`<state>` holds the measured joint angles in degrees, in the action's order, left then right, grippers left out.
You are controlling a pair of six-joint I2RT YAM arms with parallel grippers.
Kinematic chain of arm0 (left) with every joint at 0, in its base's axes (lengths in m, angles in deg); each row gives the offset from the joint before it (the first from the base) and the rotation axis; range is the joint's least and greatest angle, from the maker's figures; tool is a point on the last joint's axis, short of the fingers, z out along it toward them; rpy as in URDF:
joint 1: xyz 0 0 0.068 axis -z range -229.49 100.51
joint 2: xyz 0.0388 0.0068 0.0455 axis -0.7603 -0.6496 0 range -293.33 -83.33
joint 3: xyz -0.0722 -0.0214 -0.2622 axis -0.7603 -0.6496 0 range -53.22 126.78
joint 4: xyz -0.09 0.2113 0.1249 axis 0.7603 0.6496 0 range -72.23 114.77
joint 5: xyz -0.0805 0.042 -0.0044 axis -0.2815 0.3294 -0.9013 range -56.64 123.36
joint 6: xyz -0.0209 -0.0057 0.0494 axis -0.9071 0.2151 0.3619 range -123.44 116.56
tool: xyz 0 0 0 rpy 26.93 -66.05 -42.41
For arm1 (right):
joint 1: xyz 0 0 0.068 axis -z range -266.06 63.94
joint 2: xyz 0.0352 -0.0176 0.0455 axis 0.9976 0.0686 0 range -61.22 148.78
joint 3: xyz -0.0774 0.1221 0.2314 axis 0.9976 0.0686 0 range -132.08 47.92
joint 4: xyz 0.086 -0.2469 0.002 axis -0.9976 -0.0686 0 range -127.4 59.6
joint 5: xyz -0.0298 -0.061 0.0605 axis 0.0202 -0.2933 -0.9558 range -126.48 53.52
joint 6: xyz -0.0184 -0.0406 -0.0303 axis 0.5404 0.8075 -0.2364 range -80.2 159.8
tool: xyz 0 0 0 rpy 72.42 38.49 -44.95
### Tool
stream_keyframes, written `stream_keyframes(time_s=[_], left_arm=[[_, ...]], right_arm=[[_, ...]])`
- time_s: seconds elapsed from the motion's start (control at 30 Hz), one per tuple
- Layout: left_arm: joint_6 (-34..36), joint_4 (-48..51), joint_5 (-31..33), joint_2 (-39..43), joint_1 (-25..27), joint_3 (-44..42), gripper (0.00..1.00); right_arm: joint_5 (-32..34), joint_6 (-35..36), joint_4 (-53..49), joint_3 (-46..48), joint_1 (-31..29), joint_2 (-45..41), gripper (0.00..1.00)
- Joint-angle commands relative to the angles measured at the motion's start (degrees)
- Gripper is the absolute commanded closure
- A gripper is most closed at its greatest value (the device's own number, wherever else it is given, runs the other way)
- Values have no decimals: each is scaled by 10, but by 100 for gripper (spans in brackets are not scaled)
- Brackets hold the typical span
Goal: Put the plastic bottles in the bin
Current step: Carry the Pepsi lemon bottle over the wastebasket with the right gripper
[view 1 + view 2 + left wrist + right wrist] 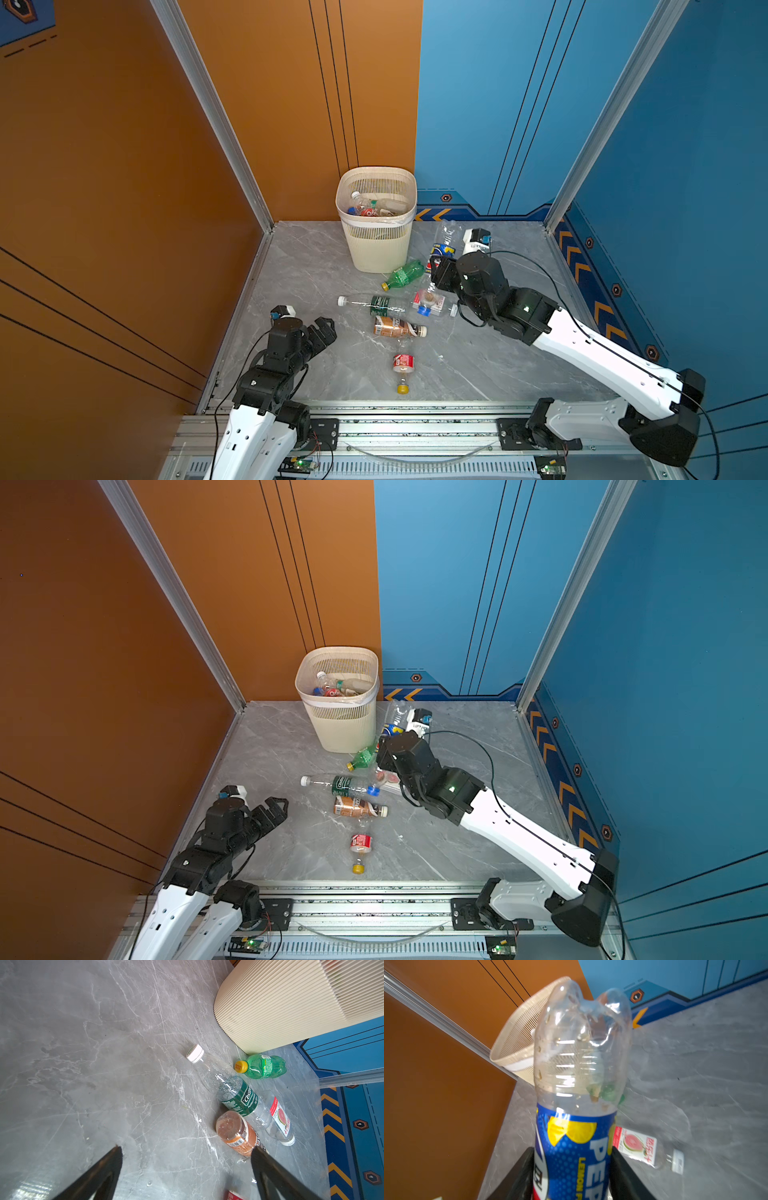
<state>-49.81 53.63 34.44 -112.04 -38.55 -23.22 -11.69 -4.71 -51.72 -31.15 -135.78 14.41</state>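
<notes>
Currently the right gripper [572, 1153] pinches the Pepsi bottle [579, 1053] at its label, raised just beside the bin [376, 245]; the left gripper [186, 1148] hangs spread, empty; next, it probably needs carrying over the rim, then releasing; other bottles [402, 275] await.

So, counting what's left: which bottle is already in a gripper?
The clear Pepsi bottle with the blue lemon label, clamped in the right gripper; the others outside the bin lie on the table.
</notes>
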Motion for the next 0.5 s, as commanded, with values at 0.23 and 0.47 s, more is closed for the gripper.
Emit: stream_keyframes(time_s=[0.23,0.47], left_arm=[[0,20,-14,17,-10,-4,2],[-6,22,-24,22,-13,-12,2]], right_arm=[[-59,82,106,-260,43,183,45],[-66,68,157,-396,66,300,45]])
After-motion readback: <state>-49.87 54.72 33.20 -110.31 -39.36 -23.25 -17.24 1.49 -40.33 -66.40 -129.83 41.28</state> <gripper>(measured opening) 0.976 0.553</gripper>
